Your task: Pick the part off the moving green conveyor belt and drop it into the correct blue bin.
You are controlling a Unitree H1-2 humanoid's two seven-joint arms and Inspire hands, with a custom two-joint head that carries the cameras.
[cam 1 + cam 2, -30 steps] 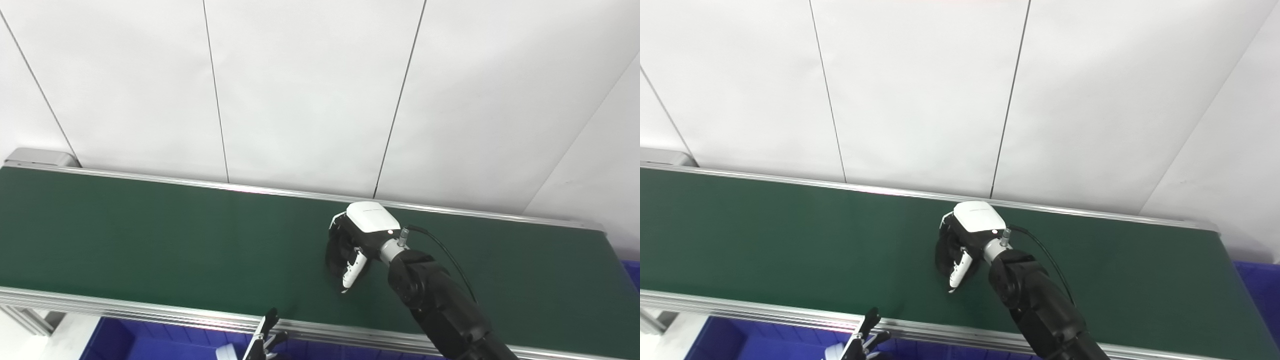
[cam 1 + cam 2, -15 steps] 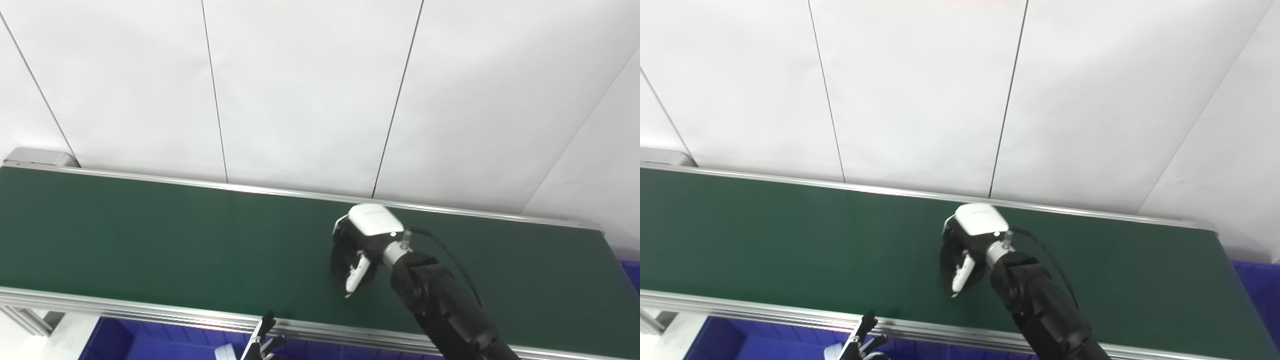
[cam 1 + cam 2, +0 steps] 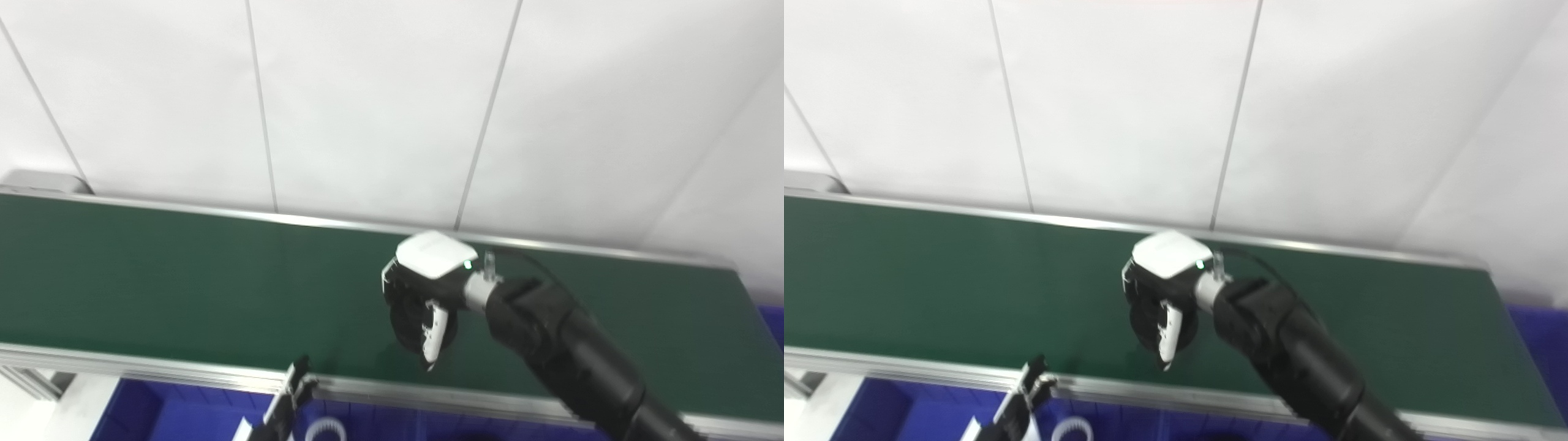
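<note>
My right hand (image 3: 424, 293), white-backed on a black arm, is shut on a black round part (image 3: 409, 320) and holds it just above the green conveyor belt (image 3: 184, 275), near the belt's front rail. The part shows below the curled fingers, with the white thumb (image 3: 1166, 335) across its front. Only the fingers of my left hand (image 3: 293, 392) show; they stick up at the bottom edge in front of the rail, stretched out with nothing in them. A blue bin (image 3: 165, 416) lies below the belt's front edge.
A white ring (image 3: 1072, 429) lies in the blue bin under the rail. Another blue bin's corner (image 3: 1540, 331) shows past the belt's right end. A white panelled wall (image 3: 380, 104) stands right behind the belt.
My right hand has risen off the belt with the black part and come left and toward the front rail. The camera has tipped, so more of the bin and the white ring now show.
</note>
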